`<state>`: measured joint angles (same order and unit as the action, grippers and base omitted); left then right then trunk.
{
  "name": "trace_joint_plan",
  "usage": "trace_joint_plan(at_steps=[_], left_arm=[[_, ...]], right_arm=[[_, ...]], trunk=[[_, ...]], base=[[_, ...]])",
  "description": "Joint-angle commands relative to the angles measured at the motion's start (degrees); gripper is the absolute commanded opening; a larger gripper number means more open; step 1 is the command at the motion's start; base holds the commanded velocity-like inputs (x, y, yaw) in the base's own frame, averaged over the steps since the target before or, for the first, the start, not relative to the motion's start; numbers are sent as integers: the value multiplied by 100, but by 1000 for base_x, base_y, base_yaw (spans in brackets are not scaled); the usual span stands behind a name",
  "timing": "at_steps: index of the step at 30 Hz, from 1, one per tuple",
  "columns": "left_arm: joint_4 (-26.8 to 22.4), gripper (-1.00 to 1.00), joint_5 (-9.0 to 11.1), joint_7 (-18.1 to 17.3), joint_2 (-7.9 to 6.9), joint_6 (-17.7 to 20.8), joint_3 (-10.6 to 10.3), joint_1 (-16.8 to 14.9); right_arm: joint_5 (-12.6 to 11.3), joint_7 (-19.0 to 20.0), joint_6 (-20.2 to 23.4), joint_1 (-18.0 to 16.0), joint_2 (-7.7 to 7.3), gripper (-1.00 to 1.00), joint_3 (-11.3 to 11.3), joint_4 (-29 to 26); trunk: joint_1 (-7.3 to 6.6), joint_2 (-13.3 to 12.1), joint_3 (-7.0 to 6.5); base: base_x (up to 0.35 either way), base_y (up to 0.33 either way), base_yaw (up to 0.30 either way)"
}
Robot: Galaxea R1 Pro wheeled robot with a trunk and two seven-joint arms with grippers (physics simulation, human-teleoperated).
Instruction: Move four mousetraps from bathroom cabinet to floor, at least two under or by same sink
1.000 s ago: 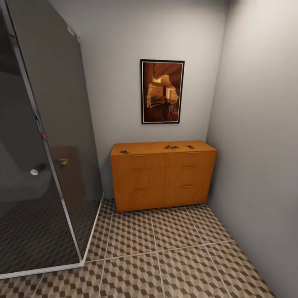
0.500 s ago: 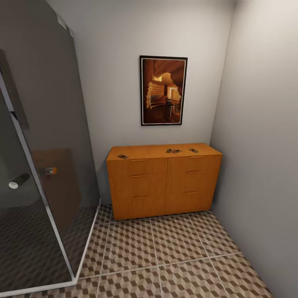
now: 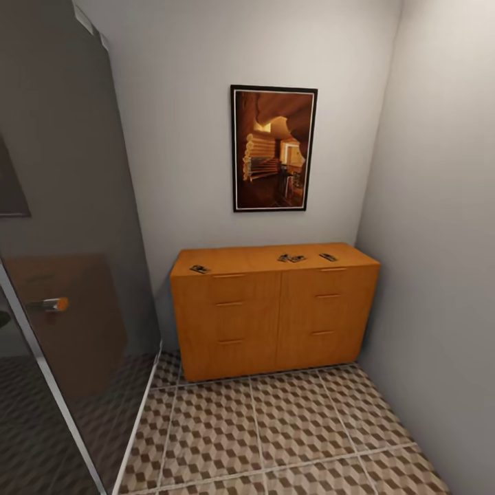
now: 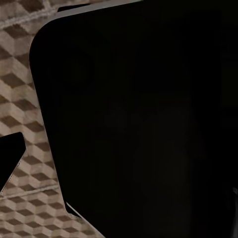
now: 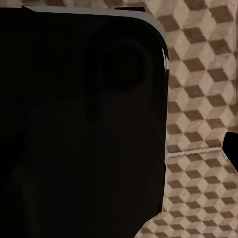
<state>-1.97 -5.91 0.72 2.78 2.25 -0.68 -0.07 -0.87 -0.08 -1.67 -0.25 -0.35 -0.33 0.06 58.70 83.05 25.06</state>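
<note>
We could not tell how our grippers stood: each wrist view was blocked by a dark body part over the cube-patterned bathroom floor (image 4: 25,89). Ahead, the cabinet (image 3: 271,309) stood against the back wall with the mousetraps (image 3: 291,258) on its flat top, one (image 3: 199,269) near its left end. A framed picture (image 3: 273,148) hung above; a smoked glass shower screen (image 3: 65,227) stood left. We saw no readable writing.

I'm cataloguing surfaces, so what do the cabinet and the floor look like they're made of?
The cabinet: seemingly wood or wood veneer, orange-brown with faint grain and a satin sheen. The floor: looks like glazed tile, large squares printed with brown, beige and white cubes, divided by pale grout lines.
</note>
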Motion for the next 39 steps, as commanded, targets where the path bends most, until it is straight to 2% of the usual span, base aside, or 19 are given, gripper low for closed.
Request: trace_joint_plan(at_steps=[1,19,39], left_arm=[[-10,100,-60,7,-1,23,-2,-1],[-7,100,-60,7,3,-23,-2,0],[-5,100,-84,-2,0,-32,-2,-1]], right_arm=[[-9,-1,-17,-2,0,100,-3,3],[-9,-1,-12,-2,1,100,-3,3],[-9,-1,7,-1,0,100,-3,3]], trunk=[[3,2,6],[3,2,6],[3,2,6]], base=[[322,0,0],[308,0,0],[38,0,0]])
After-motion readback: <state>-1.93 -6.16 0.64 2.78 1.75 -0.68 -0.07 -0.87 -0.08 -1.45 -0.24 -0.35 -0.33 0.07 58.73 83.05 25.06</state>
